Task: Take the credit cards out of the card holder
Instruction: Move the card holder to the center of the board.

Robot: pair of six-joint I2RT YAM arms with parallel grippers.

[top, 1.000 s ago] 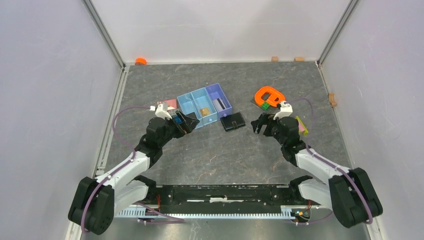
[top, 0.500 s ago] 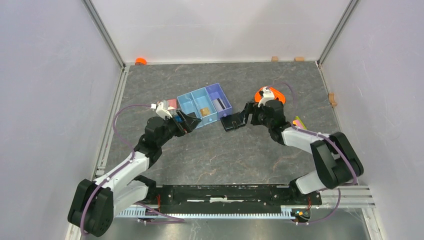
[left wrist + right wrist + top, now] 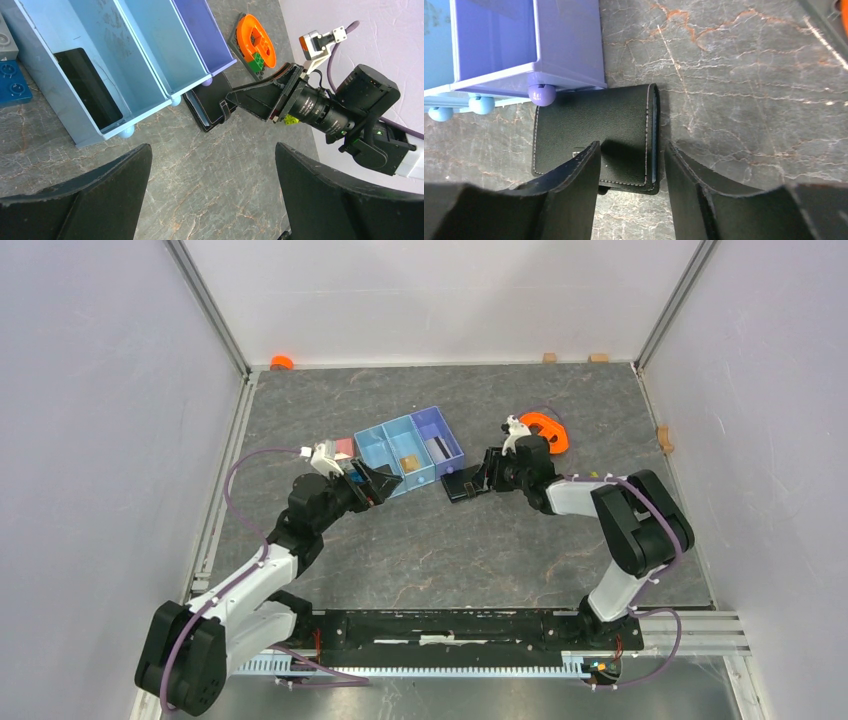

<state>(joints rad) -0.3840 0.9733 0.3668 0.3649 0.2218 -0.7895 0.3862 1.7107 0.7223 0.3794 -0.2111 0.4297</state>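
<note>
Card holder (image 3: 594, 125) lies folded shut on tabletop (image 3: 450, 550), tucked against the purple end of the blue tray (image 3: 569, 50). Right gripper (image 3: 631, 150) is spread apart at the holder's near right corner, one finger over the leather, the other just past its edge; contact can't be told. Left gripper (image 3: 212, 150) is also spread, empty, near the tray's pale-blue end, apart from the holder.
</note>
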